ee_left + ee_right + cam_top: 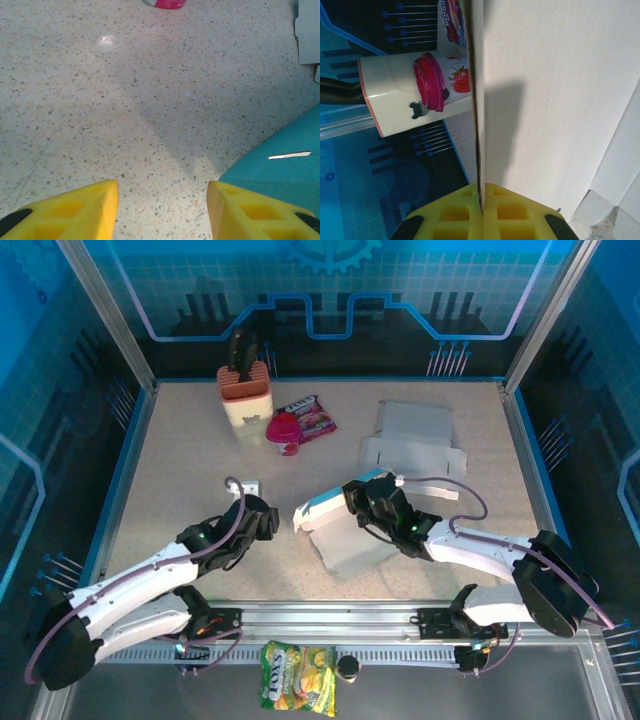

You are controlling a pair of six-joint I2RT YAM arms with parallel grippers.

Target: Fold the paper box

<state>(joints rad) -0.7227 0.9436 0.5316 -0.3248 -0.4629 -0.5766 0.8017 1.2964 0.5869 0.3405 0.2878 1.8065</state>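
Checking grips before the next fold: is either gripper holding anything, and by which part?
The right gripper is shut on the paper box, pinching a white panel's thin edge. The left gripper holds nothing; its jaws stand apart above the table.

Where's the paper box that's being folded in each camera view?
Top external: paper box at centre, pinched by the right gripper.
Left wrist: its teal face at lower right.
Right wrist: its white panel across the right half.
Shared landmark: pink strawberry cup.
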